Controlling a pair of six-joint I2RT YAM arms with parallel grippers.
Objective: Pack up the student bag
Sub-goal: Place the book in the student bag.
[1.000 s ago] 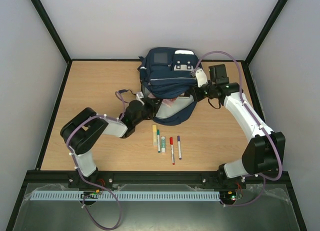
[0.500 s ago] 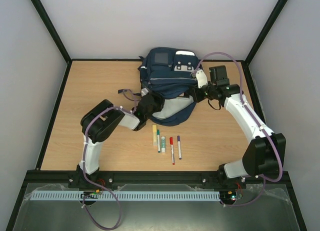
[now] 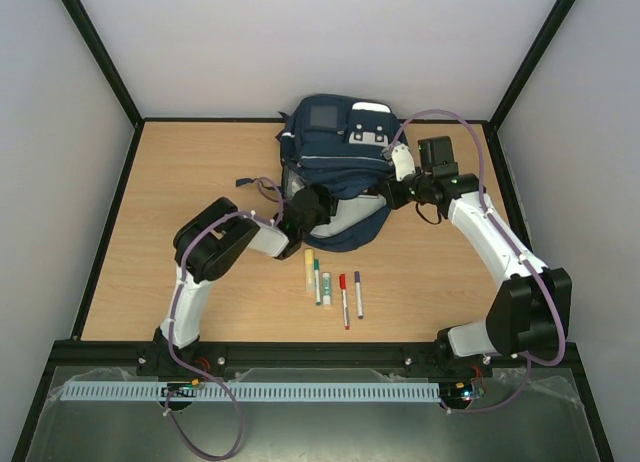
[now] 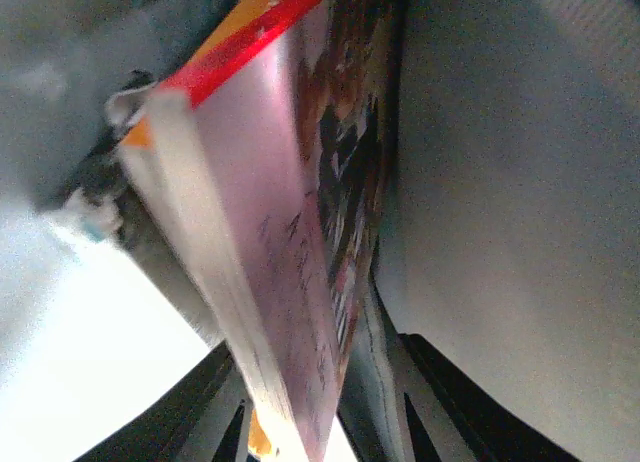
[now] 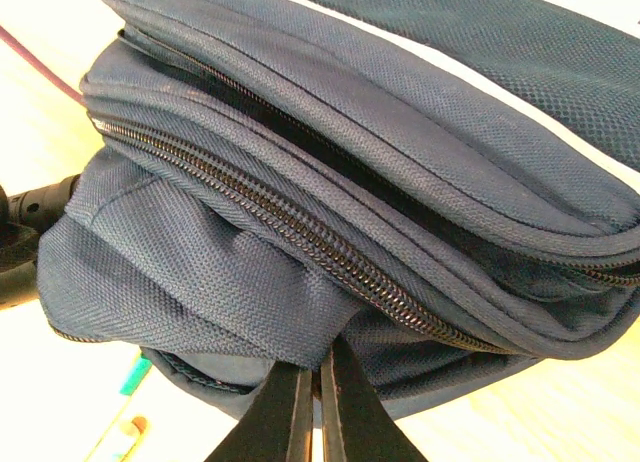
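Observation:
The navy student bag [image 3: 335, 157] lies at the back middle of the table, its opening facing the front. My left gripper [image 3: 312, 206] reaches into that opening. In the left wrist view it [image 4: 330, 422] is open around a pink-covered book [image 4: 290, 262] with a red and orange edge, inside the bag's grey lining [image 4: 510, 182]. The book is hidden in the top view. My right gripper [image 3: 384, 195] is at the bag's right side. In the right wrist view it [image 5: 320, 372] is shut on a fold of the bag's fabric [image 5: 220, 262] just below a zip.
Several pens and markers [image 3: 330, 287] lie in a row on the wooden table in front of the bag: a yellow highlighter [image 3: 309, 264], a red pen [image 3: 343, 300], a purple pen [image 3: 358, 294]. Black frame rails border the table.
My left arm has swung right and forward, carrying the book into the bag's opening; the pink cover no longer shows from above. The right gripper keeps its hold on the fabric.

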